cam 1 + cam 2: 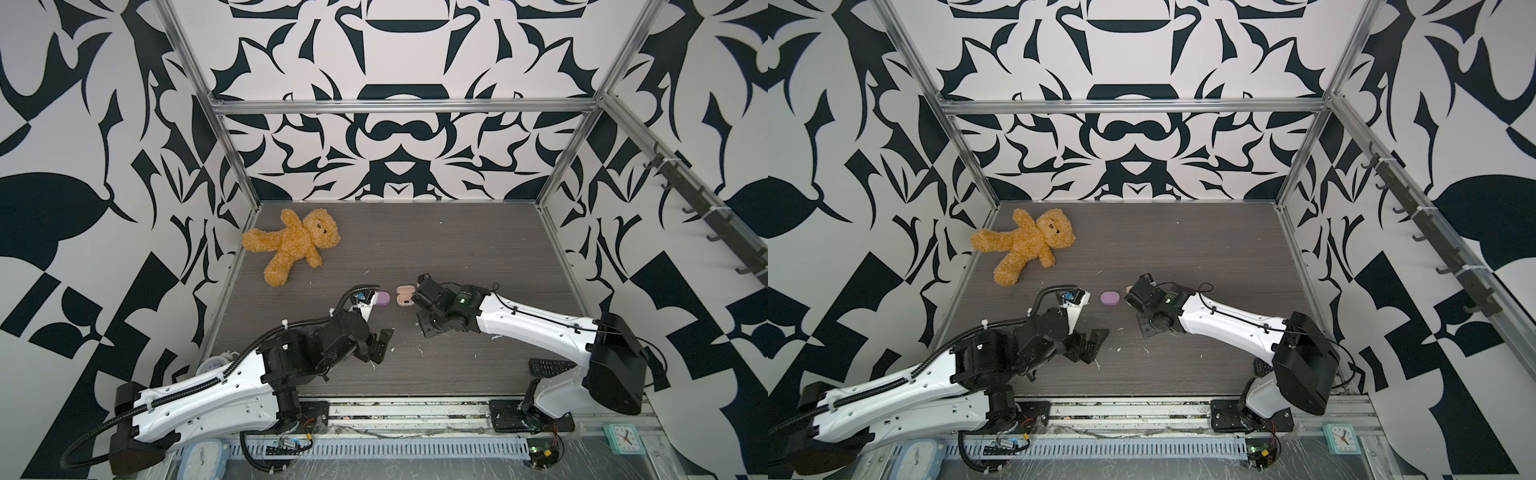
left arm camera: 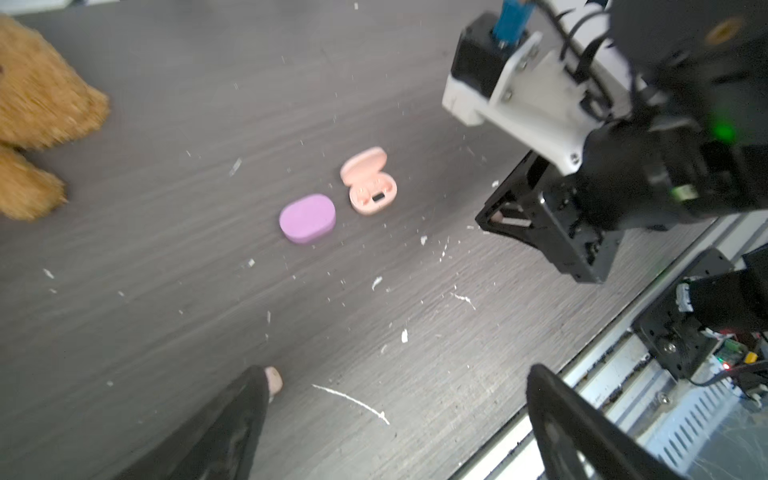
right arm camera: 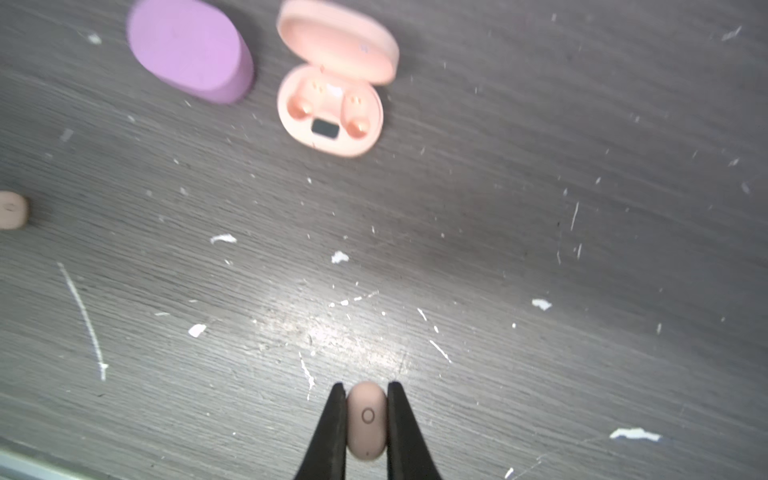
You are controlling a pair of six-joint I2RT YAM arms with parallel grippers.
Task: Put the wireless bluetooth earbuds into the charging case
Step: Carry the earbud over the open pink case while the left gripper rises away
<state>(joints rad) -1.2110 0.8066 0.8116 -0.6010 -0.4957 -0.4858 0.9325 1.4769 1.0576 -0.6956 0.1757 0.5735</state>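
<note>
An open peach charging case (image 3: 332, 112) lies on the dark table, both wells empty, with a closed lilac case (image 3: 189, 50) beside it; in a top view they are the peach case (image 1: 405, 295) and lilac case (image 1: 382, 298). My right gripper (image 3: 366, 388) is shut on a peach earbud (image 3: 366, 419), held well above the table a short way nearer than the peach case. A second peach earbud (image 3: 12, 210) lies on the table. In the left wrist view this earbud (image 2: 274, 379) shows at one fingertip of my open left gripper (image 2: 399, 399), with nothing between the fingers.
A brown teddy bear (image 1: 291, 245) lies at the back left. A black remote (image 1: 550, 368) sits under the right arm. White scraps (image 3: 340, 257) litter the table. Small clocks (image 1: 623, 438) stand beyond the front rail (image 1: 415, 409). The right wrist (image 1: 1150, 297) covers most of the peach case there.
</note>
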